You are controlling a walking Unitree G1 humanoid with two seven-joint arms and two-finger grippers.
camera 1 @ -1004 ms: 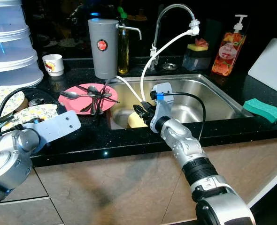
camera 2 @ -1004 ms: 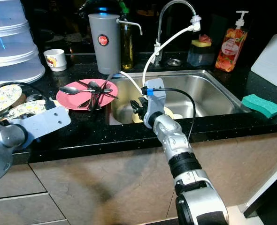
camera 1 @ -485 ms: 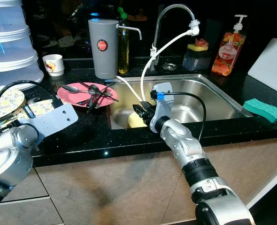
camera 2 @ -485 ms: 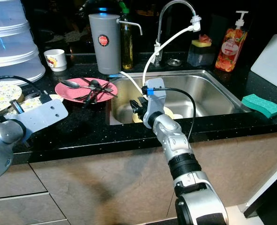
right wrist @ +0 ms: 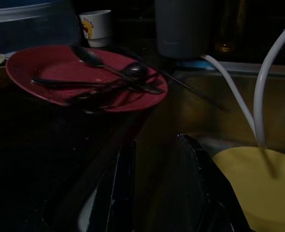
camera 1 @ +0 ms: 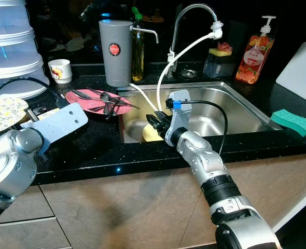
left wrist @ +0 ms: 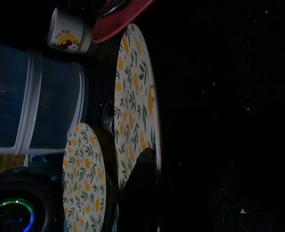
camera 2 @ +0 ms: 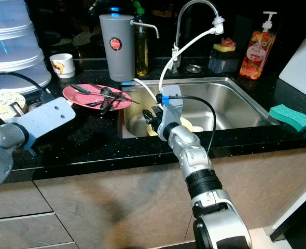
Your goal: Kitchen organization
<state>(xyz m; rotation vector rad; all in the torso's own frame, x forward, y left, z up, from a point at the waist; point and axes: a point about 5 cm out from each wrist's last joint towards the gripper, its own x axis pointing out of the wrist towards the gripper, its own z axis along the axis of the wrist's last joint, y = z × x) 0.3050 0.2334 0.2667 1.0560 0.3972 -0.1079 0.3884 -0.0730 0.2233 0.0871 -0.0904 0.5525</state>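
The right end effector (camera 1: 154, 121) hangs over the sink's (camera 1: 231, 104) near edge, its two fingers a little apart and holding nothing. A yellow dish (right wrist: 258, 186) lies just past the fingertips. The red plate (camera 1: 98, 98) with spoons and forks (camera 1: 107, 99) sits beside it on the worktop (camera 1: 91, 150). The left end effector (left wrist: 140, 193) is by the flowered plates (left wrist: 133, 106); I cannot tell its fingers.

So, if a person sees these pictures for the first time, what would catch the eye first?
Probably the pink plate piled with dark cutlery, at the sink's left edge. Next, the right end effector, open, reaching over the counter edge into the steel sink, near a yellow dish. Also the tall grey dispenser behind the plate.
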